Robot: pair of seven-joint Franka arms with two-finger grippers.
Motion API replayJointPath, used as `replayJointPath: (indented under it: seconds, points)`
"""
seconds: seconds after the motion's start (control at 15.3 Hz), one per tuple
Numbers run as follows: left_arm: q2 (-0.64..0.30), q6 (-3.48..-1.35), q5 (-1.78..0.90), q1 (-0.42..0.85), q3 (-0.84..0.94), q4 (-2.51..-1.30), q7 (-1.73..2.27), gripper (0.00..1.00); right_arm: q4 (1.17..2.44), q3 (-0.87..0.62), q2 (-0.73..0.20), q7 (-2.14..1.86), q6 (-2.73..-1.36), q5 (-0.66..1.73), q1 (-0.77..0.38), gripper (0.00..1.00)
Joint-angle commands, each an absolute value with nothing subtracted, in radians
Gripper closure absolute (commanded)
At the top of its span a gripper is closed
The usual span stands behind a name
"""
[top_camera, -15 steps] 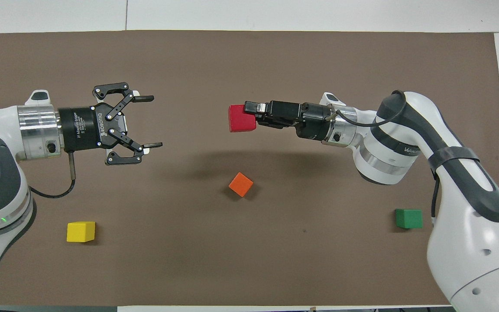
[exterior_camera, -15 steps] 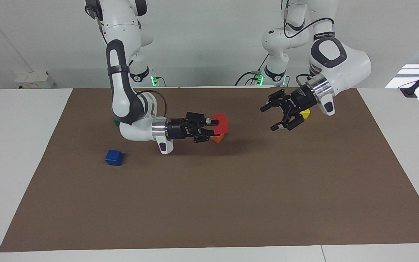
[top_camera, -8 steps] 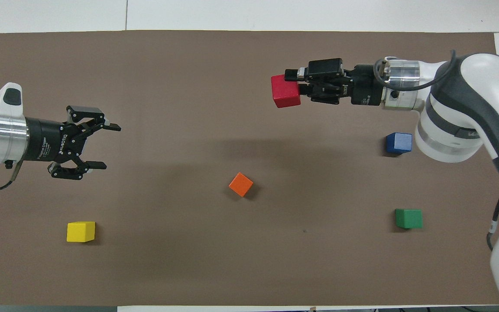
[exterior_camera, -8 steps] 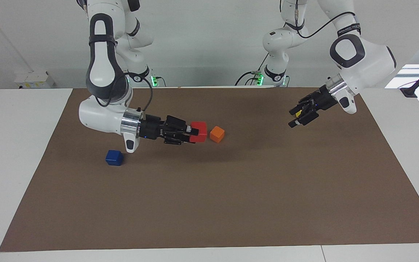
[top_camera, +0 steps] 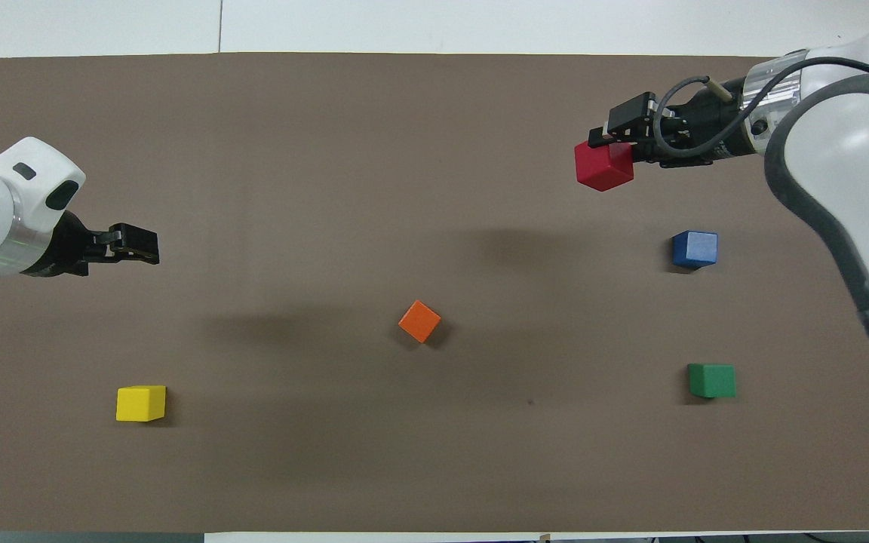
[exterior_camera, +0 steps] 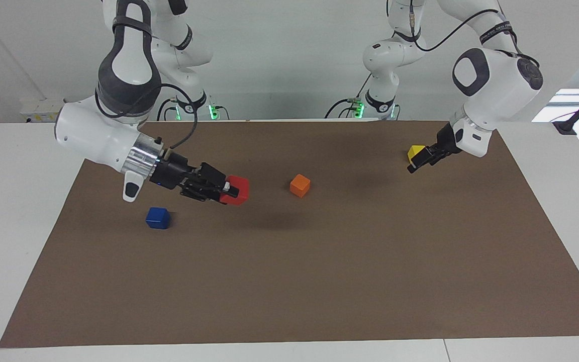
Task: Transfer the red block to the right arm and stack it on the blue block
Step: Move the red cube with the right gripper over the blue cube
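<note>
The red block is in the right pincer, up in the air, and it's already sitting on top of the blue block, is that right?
Not quite. The red block is held up in the right pincer, but it is not on the blue block. The facing view shows the blue block alone on the mat, apart from it.

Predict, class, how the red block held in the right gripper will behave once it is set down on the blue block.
The red block has flat faces, so it should probably sit rather than roll. It looks rigid: the right gripper leaves no visible dent. The blue block looks the same size, so an off-centre placement could tip it.
</note>
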State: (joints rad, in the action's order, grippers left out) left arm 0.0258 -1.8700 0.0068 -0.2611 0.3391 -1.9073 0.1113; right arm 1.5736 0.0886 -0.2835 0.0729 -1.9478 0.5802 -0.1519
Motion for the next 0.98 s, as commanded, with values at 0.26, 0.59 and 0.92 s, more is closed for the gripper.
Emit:
replayJointPath:
  seconds: [0.26,0.59,0.92]
  points:
    - [-0.023,-1.688,0.135,-0.258,0.325,-1.735,-0.055,0.00,1.594,0.087,-0.272,0.043,-1.875,0.158,-0.104,1.00]
    - [-0.067,-1.612,0.163,-0.276,0.318,-1.649,-0.055,0.00,1.745,0.087,-0.216,0.029,-1.998,0.028,-0.101,1.00]
    - [-0.091,-1.565,0.143,-0.071,0.074,-1.562,-0.057,0.00,1.953,0.087,-0.157,0.020,-2.226,0.029,-0.080,1.00]
